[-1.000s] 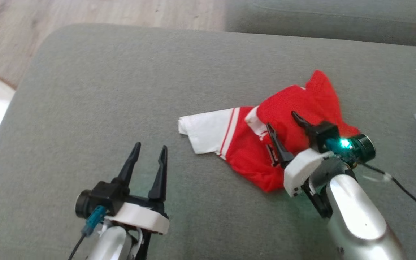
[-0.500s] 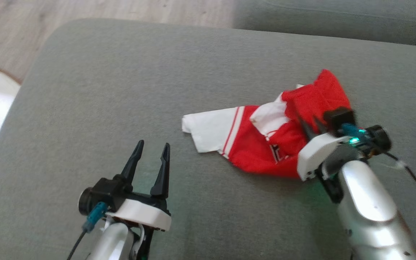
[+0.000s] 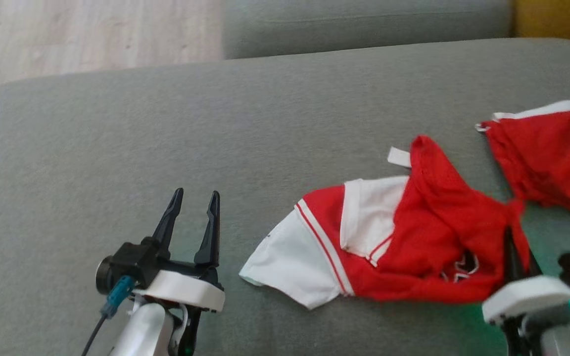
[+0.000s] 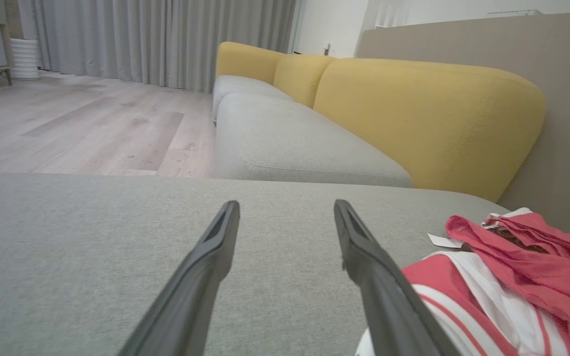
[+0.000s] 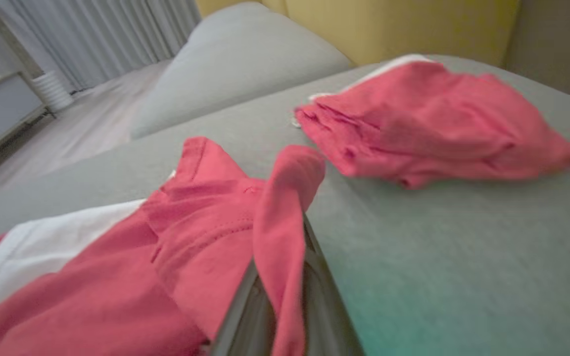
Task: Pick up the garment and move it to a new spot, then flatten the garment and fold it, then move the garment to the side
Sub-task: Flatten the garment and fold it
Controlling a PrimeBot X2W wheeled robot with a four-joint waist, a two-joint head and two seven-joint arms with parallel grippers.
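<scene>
Head view: your left fingers [image 3: 209,227] stand apart, empty, left of the garment [image 3: 403,242] on the grey cushion [image 3: 166,138]. Left wrist view adds a yellow backrest [image 4: 428,118] behind the garment. Right wrist view: right fingers [image 5: 327,316] clamp its red fold; second red garment [image 5: 428,118] just beyond.

A bunched red cloth [image 3: 547,158] with a white band lies near the far right corner of the grey sofa seat [image 3: 166,123]. Beyond its far edge are a second grey seat [image 4: 285,143], yellow back cushions [image 4: 428,113], pale wood floor [image 3: 92,34] and grey curtains [image 4: 156,39].
</scene>
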